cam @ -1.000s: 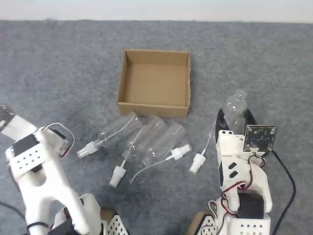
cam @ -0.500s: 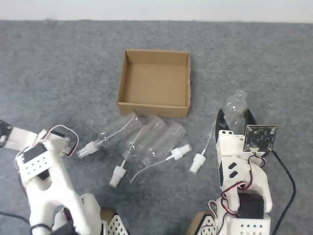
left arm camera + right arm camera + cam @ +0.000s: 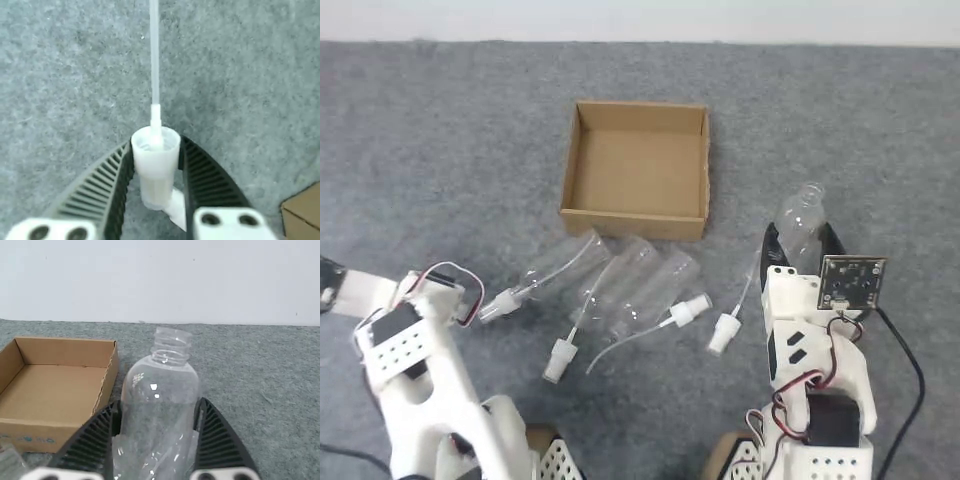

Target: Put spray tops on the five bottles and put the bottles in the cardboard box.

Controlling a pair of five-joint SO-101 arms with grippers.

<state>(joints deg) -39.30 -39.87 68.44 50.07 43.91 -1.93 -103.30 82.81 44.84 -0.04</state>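
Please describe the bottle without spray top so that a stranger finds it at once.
Start at the cardboard box on the grey carpet. Right of it, nearer the arms, the right gripper holds a clear bottle upright. Its neck is open; the three bottles lying flat wear white spray tops.

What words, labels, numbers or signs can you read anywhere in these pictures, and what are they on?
No text can be read.
Small blue print on the outer wall of the cardboard box, right wrist view: too small and blurred to read.
The uncapped bottle and the spray top show no label.
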